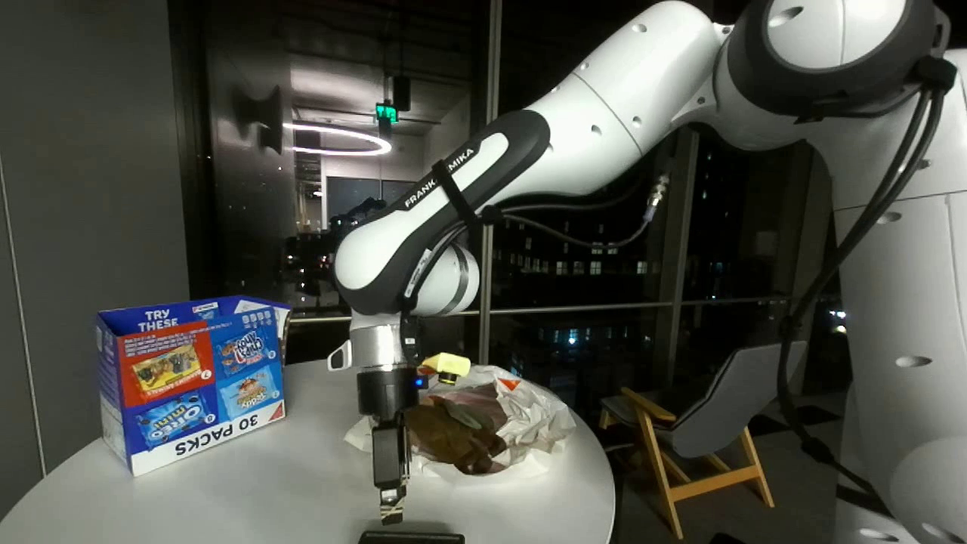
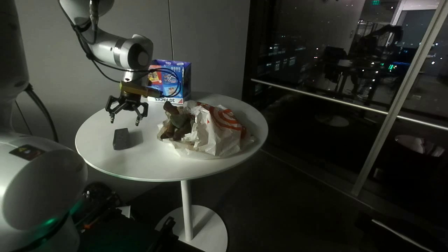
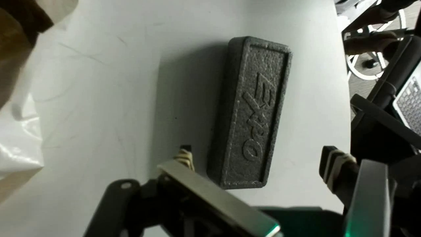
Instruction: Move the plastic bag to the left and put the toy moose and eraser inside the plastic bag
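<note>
In an exterior view, the eraser point(image 2: 121, 139) lies on the table point(image 2: 150, 159) near the gripper point(image 2: 124, 121), whose jaws gape presumably to straddle it, then the toy moose point(image 2: 179, 120) sits at the mouth of the plastic bag point(image 2: 222, 134), apparently propped by folds.

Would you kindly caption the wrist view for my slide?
Jaws open, an EXPO eraser lies on the white table, plastic bag at left.

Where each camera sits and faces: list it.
Exterior view: near round white table, facing dark windows; white jointed arm, black pincer visible.
Exterior view: beside white robot base, angled down at crumpled white plastic bag; arm, pincer visible.
Wrist view: on the arm, facing down at dark-grey block eraser; pincer fingers visible.
Both exterior views share: blue cardboard snack box.
</note>
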Controlling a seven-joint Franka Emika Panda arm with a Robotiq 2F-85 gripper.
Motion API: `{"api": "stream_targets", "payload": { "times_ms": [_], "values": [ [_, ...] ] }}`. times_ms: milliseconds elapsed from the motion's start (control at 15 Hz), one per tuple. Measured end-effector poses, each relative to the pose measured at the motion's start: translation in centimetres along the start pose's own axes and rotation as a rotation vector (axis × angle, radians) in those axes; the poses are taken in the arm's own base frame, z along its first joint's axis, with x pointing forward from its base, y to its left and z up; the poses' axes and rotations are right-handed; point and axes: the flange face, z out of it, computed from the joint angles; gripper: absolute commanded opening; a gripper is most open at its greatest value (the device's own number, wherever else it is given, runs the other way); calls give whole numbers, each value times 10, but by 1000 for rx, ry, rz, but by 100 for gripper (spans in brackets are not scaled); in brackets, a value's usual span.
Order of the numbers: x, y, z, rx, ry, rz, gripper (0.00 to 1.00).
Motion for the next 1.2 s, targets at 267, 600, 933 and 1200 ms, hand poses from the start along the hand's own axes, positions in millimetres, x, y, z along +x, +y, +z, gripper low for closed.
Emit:
{"api": "stream_targets", "payload": {
  "times_ms": [267,600,933,1200],
  "values": [
    [2,-10,29,-63,34,-29,100],
    [-3,-12,49,-162,31,-65,100],
    [-7,-12,57,-234,12,-47,62],
    [-7,-12,53,-263,10,-32,34]
  ]
}}
